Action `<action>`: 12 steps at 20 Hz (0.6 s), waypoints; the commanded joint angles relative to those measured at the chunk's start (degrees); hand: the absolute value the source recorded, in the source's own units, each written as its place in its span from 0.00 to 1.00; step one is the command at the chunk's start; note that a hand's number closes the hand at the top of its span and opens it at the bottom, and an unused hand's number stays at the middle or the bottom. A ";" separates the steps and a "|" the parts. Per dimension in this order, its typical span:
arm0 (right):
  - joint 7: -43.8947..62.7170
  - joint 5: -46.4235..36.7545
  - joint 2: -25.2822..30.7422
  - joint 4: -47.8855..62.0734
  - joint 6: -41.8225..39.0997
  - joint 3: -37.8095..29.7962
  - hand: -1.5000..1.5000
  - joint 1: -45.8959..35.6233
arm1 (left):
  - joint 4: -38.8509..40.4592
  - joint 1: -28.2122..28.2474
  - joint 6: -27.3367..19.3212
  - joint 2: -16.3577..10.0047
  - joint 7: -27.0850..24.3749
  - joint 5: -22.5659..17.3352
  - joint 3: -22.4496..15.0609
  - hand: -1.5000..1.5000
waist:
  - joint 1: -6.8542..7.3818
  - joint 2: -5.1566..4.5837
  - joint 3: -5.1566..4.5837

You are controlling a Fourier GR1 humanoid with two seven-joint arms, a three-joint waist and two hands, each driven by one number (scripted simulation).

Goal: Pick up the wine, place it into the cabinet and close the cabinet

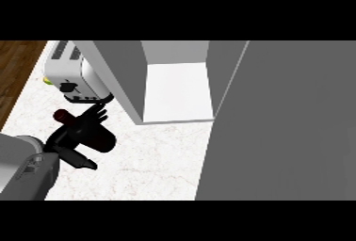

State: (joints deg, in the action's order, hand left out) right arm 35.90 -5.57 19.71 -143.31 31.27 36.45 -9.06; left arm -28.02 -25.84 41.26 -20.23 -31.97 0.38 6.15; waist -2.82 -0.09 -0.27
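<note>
left hand [75,131] open round wine [101,140] | wine on counter [153,157], just beside toaster [73,75] | cabinet [125,77] open

The wine [104,141], a dark red bottle, is standing upright on the left part of the counter [153,160]. The left hand [84,124] is open round its middle. The cabinet [126,77] is standing open at the counter's far edge, showing a white interior. Its grey door [278,122] is standing open at the right.

L hand [69,141] open round wine [103,140], forearm [28,170] lower-left
</note>
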 commanded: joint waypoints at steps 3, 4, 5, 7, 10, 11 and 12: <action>2.84 -5.66 1.72 -8.99 1.17 2.40 0.00 2.41 | 1.98 0.58 7.78 -1.05 -9.38 0.37 -0.98 0.00 | 0.08 0.25 -0.02; 1.58 -5.48 1.97 -8.14 0.92 3.87 0.00 3.12 | 3.47 -1.17 7.39 -0.91 -8.60 0.29 -0.83 0.00 | -0.22 0.08 -0.02; 1.18 -3.07 2.59 -7.78 0.45 0.54 0.00 2.17 | 4.43 -2.67 5.39 0.78 -8.36 -0.03 -0.47 0.00 | -0.17 -0.18 0.00; 0.88 -3.84 2.99 -7.52 0.90 1.88 0.00 2.31 | 5.16 -1.98 5.10 1.69 -9.57 -0.99 0.05 0.00 | -0.56 -0.16 -0.07; 1.52 -3.29 2.95 -6.45 1.15 0.87 0.00 0.36 | 6.22 -2.68 6.39 2.52 -9.07 -1.75 -0.07 1.00 | -0.03 -0.17 -0.05; 2.80 -3.24 4.11 -10.04 1.63 1.20 0.00 2.25 | 5.56 -1.40 6.62 1.87 -10.10 -1.62 -0.32 1.00 | -0.35 0.08 -0.05; 1.05 -4.52 3.66 -8.84 2.11 3.20 0.00 2.97 | 6.56 -2.02 6.28 1.08 -10.29 -1.45 -0.16 1.00 | -0.47 -0.02 -0.04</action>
State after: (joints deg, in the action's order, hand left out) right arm 34.47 -5.20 21.86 -143.15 32.85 37.73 -9.11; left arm -23.35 -28.02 39.75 -18.82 -35.42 -0.84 5.91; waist -3.06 -0.13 -0.30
